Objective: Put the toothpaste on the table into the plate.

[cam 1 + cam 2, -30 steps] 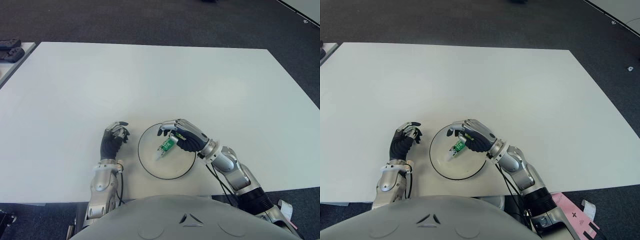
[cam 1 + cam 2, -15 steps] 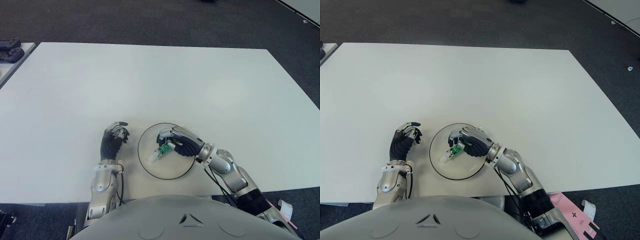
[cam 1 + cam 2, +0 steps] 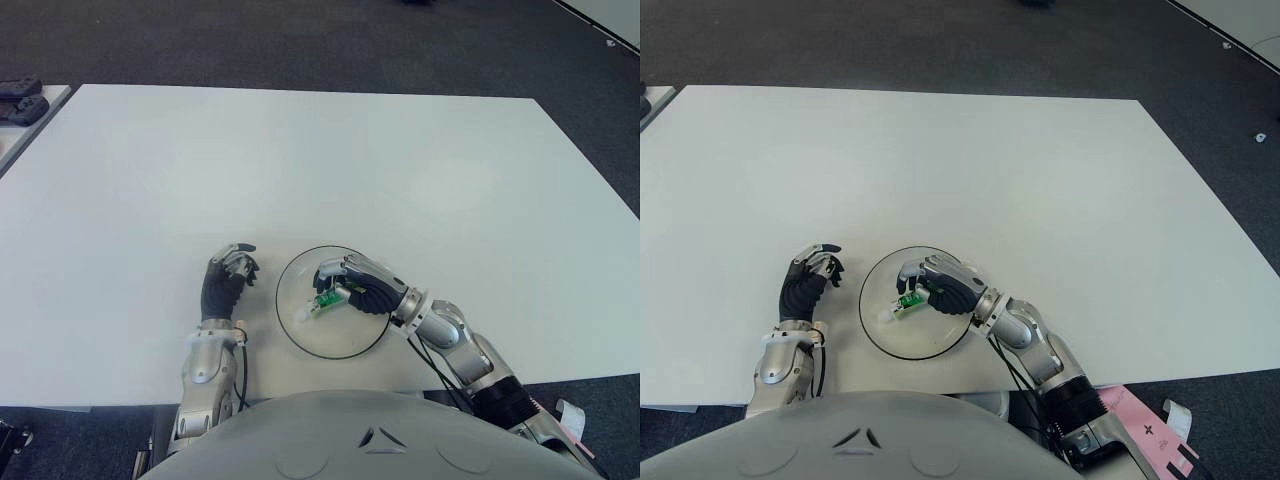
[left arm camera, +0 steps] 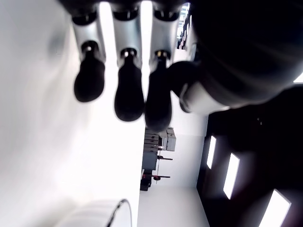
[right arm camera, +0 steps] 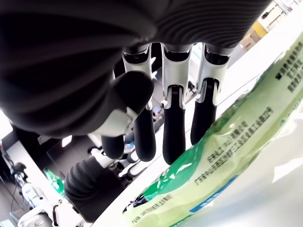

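Right robot hand (image 3: 358, 287) is over the plate (image 3: 372, 339), fingers (image 5: 174, 118) just above the toothpaste (image 3: 322, 302), no longer gripping it; tube is green and white, cap end toward the robot's left, lying low inside the plate's rim; cannot tell from the eye views whether the tube already touches the plate floor. Right wrist view confirms the release: the green tube lies outside the grasp, not between thumb and fingers.

Left robot hand (image 3: 229, 278) is idle, just beside the plate on its left side, above the white counter (image 3: 300, 160); fingers curled, holding nothing.

Container check: plate is white with a dark rim, near the counter's front edge; it holds only the toothpaste, already let go; nothing else in it.

Risks, as judged from here:
- the released tube could still roll or slide toward the left rim; the cap end sits nearest that side;
- fingers opening unevenly could drag the tube back out as the hand lifts;
- pressing down could shove the plate, which is close to the front edge;
- squeezing again could deform the soft tube.
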Controlling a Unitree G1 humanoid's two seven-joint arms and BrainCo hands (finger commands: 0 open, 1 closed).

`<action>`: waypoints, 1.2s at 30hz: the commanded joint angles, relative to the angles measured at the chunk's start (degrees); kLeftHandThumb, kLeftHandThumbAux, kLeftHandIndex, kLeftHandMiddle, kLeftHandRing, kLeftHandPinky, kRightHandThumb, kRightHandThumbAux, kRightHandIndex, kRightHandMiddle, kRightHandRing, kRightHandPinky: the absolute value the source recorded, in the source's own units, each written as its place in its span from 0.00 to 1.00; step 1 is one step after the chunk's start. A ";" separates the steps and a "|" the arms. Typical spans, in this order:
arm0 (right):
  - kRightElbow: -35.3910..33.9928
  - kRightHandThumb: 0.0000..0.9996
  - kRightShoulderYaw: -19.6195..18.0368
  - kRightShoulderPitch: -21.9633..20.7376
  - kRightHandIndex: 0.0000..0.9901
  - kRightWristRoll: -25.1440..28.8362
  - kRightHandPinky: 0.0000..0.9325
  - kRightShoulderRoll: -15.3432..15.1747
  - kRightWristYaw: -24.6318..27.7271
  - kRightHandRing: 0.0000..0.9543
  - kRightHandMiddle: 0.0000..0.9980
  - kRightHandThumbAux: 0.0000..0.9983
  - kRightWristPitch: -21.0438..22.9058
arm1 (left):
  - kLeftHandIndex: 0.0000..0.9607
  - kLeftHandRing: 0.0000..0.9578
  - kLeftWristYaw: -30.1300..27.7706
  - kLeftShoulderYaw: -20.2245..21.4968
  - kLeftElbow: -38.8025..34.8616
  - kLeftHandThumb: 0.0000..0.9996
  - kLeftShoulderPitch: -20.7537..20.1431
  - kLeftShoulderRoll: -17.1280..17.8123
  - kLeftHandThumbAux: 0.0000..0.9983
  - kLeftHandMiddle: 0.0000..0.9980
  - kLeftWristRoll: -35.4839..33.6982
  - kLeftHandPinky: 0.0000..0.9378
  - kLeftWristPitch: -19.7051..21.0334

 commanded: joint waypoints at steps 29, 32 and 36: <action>-2.43 0.70 -12.39 3.21 0.42 16.97 0.46 10.00 -5.89 0.43 0.40 0.74 4.08 | 0.45 0.74 0.13 0.67 2.63 0.71 -0.43 0.35 0.72 0.72 0.05 0.74 3.15; -2.92 0.69 -13.17 3.61 0.42 21.77 0.47 11.15 -4.61 0.43 0.40 0.74 6.28 | 0.45 0.74 0.01 0.61 2.55 0.71 -0.44 0.45 0.72 0.72 -0.01 0.75 3.01; -3.66 0.69 -15.14 4.28 0.42 29.08 0.47 12.68 -3.13 0.44 0.40 0.74 10.32 | 0.45 0.75 -0.10 0.51 2.43 0.71 -0.40 0.66 0.72 0.72 -0.04 0.75 2.75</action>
